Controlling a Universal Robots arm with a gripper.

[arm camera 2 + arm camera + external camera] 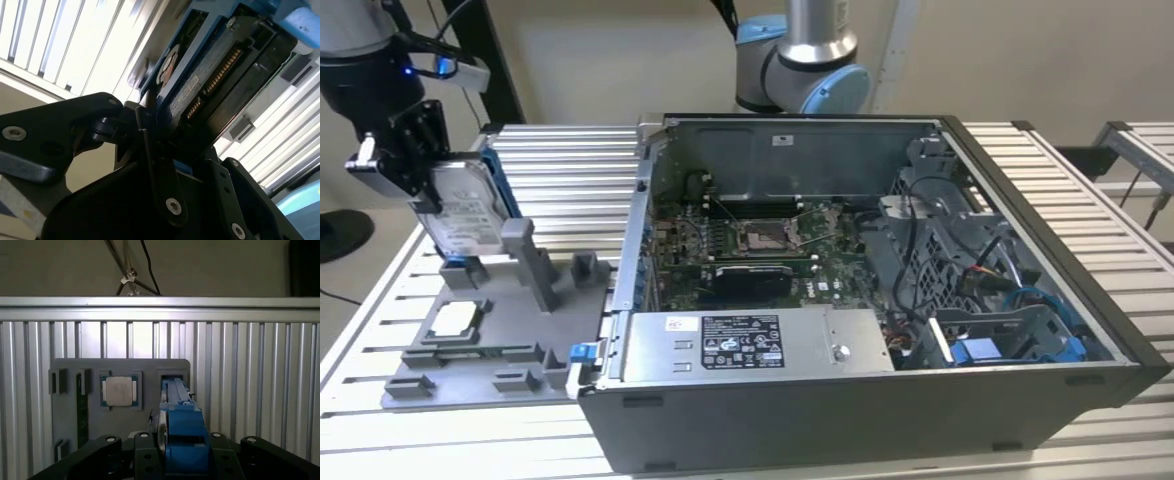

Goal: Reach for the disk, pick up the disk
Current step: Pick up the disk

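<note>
Robotics lab or workshop: slatted aluminium bench (560, 170), opened computer case (854, 420) (motherboard (747, 235) exposed), grey parts fixture (520, 320).

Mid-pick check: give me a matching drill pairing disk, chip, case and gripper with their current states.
1 disk
2 chip
3 case
4 gripper

A lying flat on the grey holder
B open, board exposed
C upright on edge
D shut on the disk

Pairs: 1-C, 2-A, 3-B, 4-D

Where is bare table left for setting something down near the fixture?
Bare slats lie behind the grey fixture, and more beyond the case at the exterior view's right. Crowded around the gripper clamping the disk.
</note>
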